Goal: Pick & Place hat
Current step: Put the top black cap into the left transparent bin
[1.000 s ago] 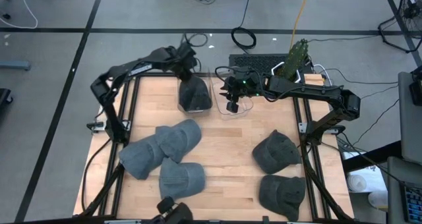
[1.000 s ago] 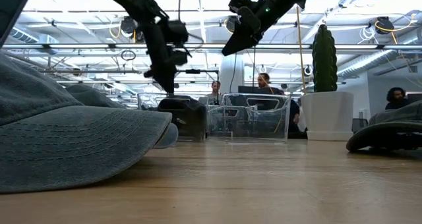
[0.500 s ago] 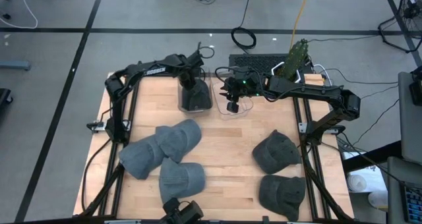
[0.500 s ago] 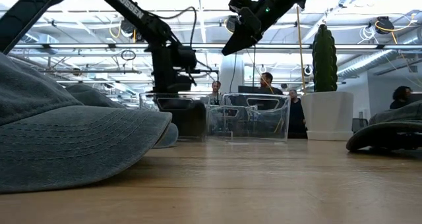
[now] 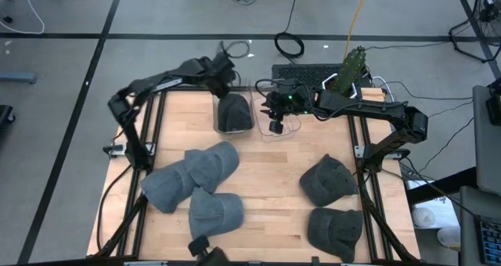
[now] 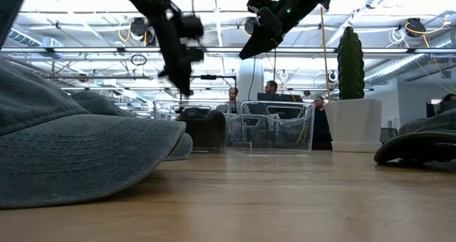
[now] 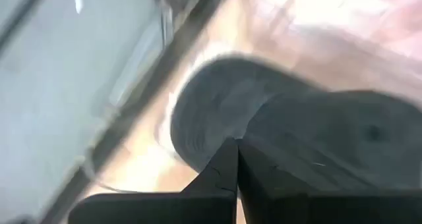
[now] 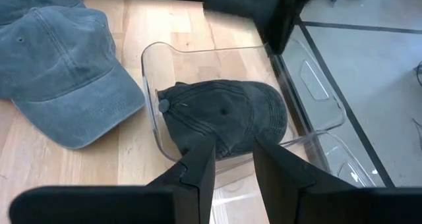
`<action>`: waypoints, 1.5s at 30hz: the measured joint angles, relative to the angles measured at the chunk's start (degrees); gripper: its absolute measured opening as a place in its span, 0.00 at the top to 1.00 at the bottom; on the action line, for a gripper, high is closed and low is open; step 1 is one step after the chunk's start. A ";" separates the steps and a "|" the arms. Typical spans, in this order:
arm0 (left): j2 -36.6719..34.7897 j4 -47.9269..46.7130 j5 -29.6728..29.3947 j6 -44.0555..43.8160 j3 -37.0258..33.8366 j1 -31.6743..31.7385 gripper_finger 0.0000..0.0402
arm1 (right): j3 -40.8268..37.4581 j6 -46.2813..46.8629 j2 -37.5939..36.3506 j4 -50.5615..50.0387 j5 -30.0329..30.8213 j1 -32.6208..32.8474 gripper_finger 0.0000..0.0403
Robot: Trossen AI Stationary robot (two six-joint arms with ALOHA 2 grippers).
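A dark grey hat [image 5: 233, 113] lies crown up inside a clear plastic bin [image 8: 150, 112] at the table's far edge; it also shows in both wrist views [image 8: 224, 118] [image 7: 277, 125]. My left gripper [image 5: 223, 88] hangs shut above the hat, clear of it [image 6: 185, 91]; its picture is blurred. My right gripper [image 5: 275, 127] is held high over the second clear bin [image 6: 274, 127], to the right of the first. Its fingers [image 8: 198, 168] stand apart with nothing between them.
Blue-grey hats [image 5: 192, 172] [image 5: 215, 211] lie at the table's left and near middle. Dark hats [image 5: 329, 180] [image 5: 335, 231] lie at the right. A cactus in a white pot [image 6: 354, 121] stands at the far right. People sit beyond the table.
My left gripper, shut throughout, dipped down toward the hat in the bin and has risen again toward the far left edge. The hat stays in the bin. My right gripper has kept still.
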 joint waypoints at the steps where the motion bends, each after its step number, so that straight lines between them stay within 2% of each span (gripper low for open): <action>1: -2.12 0.54 0.75 1.15 0.00 -0.31 1.00 | 0.00 0.00 -0.08 -0.05 0.02 0.00 0.77; 4: -9.03 3.22 3.89 3.35 -0.69 -1.52 1.00 | -0.02 0.00 -1.65 -1.33 0.02 -0.01 0.77; 7: -17.14 8.85 7.37 5.69 -5.44 -3.72 1.00 | 0.02 0.35 -4.43 -3.06 -0.01 0.13 0.77; 10: -26.43 16.29 10.01 5.45 -14.15 -6.33 1.00 | 0.04 1.79 -8.36 -6.02 -0.07 0.44 0.77; 14: -39.18 28.44 10.38 1.56 -29.13 -10.94 1.00 | 0.04 4.88 -14.65 -14.02 -0.86 1.58 0.77; 19: -52.80 42.72 10.58 -1.37 -44.97 -17.20 1.00 | 0.00 11.82 -23.12 -24.14 -11.48 6.15 0.77; 23: -60.23 47.43 10.63 -2.39 -51.24 -20.45 1.00 | -2.30 16.37 -29.92 -25.16 -12.81 13.53 0.77; 27: -64.13 47.65 9.48 -4.31 -53.57 -22.16 1.00 | -6.94 23.81 -37.00 -30.01 -12.43 18.43 0.77; 31: -65.01 47.79 9.42 -5.69 -54.29 -23.29 0.99 | -14.09 41.82 -43.31 -35.99 -11.91 19.52 0.77; 35: -64.43 48.23 9.41 -5.75 -54.34 -23.97 0.94 | -23.73 58.62 -47.24 -39.78 -12.50 19.69 0.71; 40: -63.52 51.04 9.40 -5.81 -54.34 -23.98 0.83 | -34.98 69.46 -49.97 -41.78 -18.63 19.52 0.59; 45: -62.97 50.82 8.73 -5.38 -54.34 -23.98 0.65 | -43.79 78.52 -52.53 -37.09 -25.24 19.52 0.44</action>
